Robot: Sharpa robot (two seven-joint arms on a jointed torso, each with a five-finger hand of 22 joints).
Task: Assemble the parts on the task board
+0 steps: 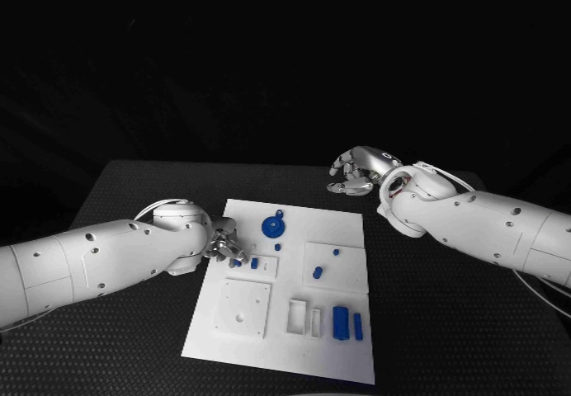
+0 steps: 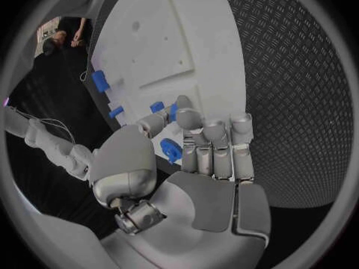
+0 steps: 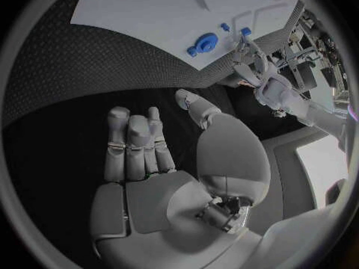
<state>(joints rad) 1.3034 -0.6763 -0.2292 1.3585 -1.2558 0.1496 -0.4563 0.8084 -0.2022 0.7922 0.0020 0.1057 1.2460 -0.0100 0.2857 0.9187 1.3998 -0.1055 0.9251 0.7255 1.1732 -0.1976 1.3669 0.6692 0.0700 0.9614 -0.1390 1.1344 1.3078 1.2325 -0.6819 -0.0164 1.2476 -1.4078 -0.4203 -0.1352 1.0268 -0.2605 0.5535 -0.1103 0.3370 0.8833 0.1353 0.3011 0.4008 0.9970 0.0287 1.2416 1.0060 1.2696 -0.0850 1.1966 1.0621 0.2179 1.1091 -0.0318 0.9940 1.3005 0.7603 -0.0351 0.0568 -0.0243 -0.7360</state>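
Observation:
The white task board (image 1: pixel 285 330) lies mid-table with blue parts on it: a round gear-like part (image 1: pixel 274 224), a small oval one (image 1: pixel 318 272) and upright blocks (image 1: pixel 342 320). My left hand (image 1: pixel 224 247) hangs over the board's left edge, its fingers (image 2: pixel 213 140) pointing down beside two small blue parts (image 1: pixel 236 264) (image 1: pixel 253 262). In the left wrist view a blue part (image 2: pixel 170 150) sits between the thumb and the fingers; whether the hand grips it is unclear. My right hand (image 1: pixel 357 173) hovers open beyond the board's far right corner, its palm (image 3: pixel 161 191) holding nothing.
White raised squares (image 1: pixel 244 307) (image 1: pixel 336 257) and narrow slots (image 1: pixel 298 316) sit on the board. Bare black table (image 1: pixel 464 313) stretches to the right and along the far side.

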